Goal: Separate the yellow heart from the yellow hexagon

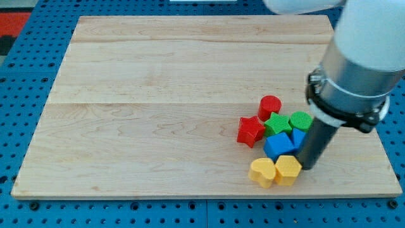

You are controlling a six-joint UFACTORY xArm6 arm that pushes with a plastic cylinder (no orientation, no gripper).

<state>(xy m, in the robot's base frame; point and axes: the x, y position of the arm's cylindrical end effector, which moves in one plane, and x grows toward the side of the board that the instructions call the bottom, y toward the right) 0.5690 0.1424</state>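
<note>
The yellow heart and the yellow hexagon lie side by side and touching near the board's bottom right, the heart on the left. My tip stands just right of the yellow hexagon, at or close to its right edge. The dark rod rises from there to the grey arm body at the view's upper right.
Packed above the yellow pair are a blue block, a second blue block partly behind the rod, a green star, a green cylinder, a red cylinder and a red star. The wooden board's bottom edge is near.
</note>
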